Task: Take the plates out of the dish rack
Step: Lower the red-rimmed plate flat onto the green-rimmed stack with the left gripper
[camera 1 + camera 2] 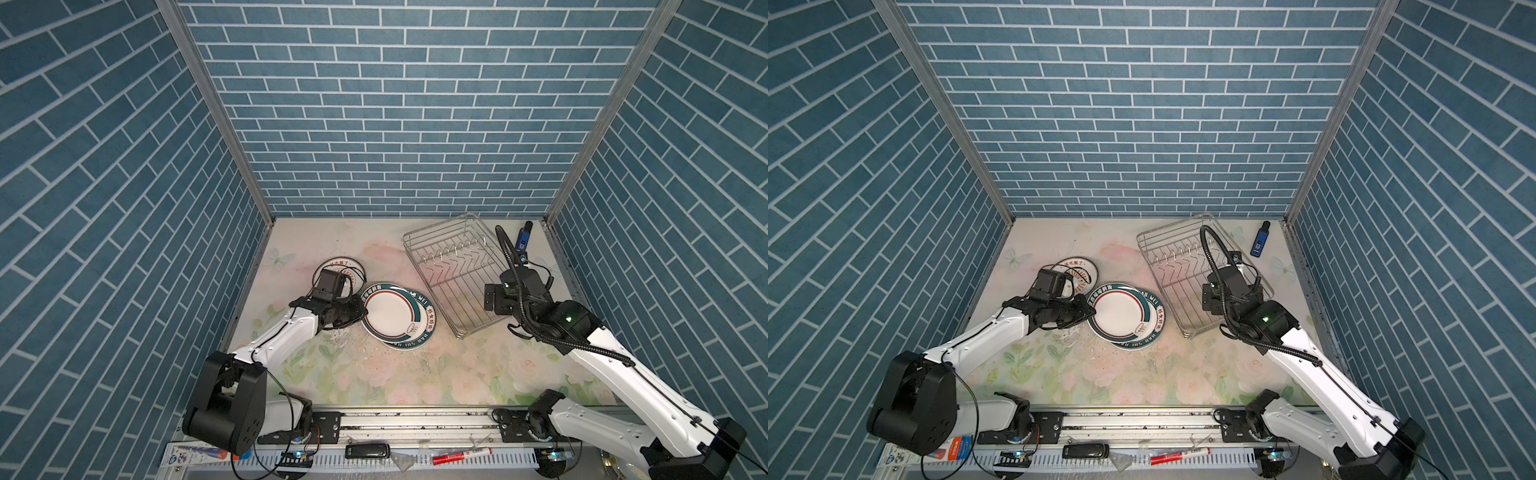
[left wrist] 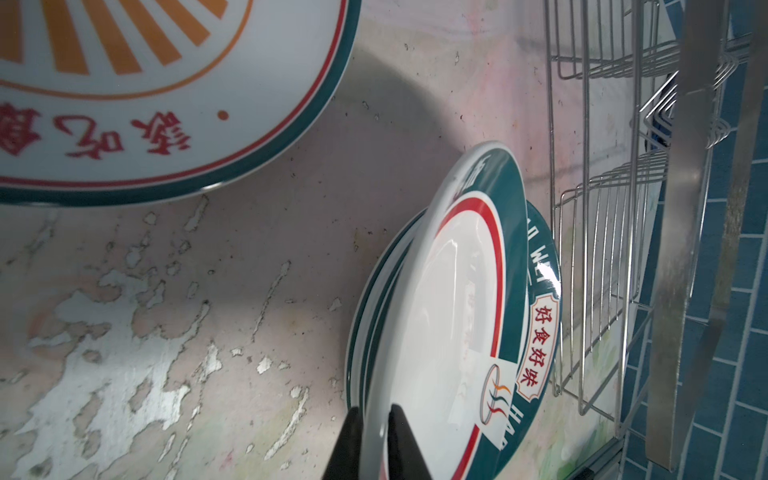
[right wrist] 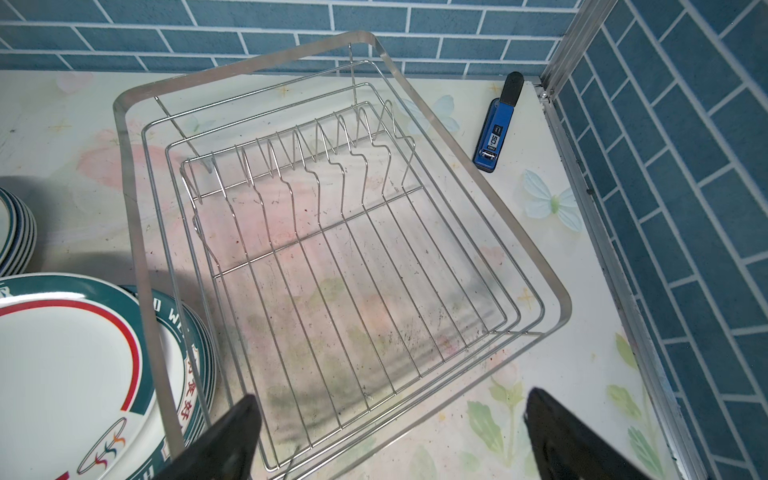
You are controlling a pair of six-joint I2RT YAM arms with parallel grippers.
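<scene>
Shiny silver-wire dish rack (image 1: 457,286), prongs upright, right of centre; teal-banded plates (image 1: 392,316) stacked mid-frame. Left claw (image 2: 376,411) grasping top plate (image 2: 440,311) by its rim; right claw (image 3: 390,397) released.

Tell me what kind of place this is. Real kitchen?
Probably a mock-kitchen robot test cell, not a real one: blue brick-print panels on three sides, robot arms on a front rail, and a dish rack and plates on a floral tabletop.

Floral tabletop (image 1: 415,374), blue-and-black stapler (image 3: 494,129) near back corner, blue brick-patterned walls (image 1: 395,124), red marker (image 1: 461,456)
</scene>
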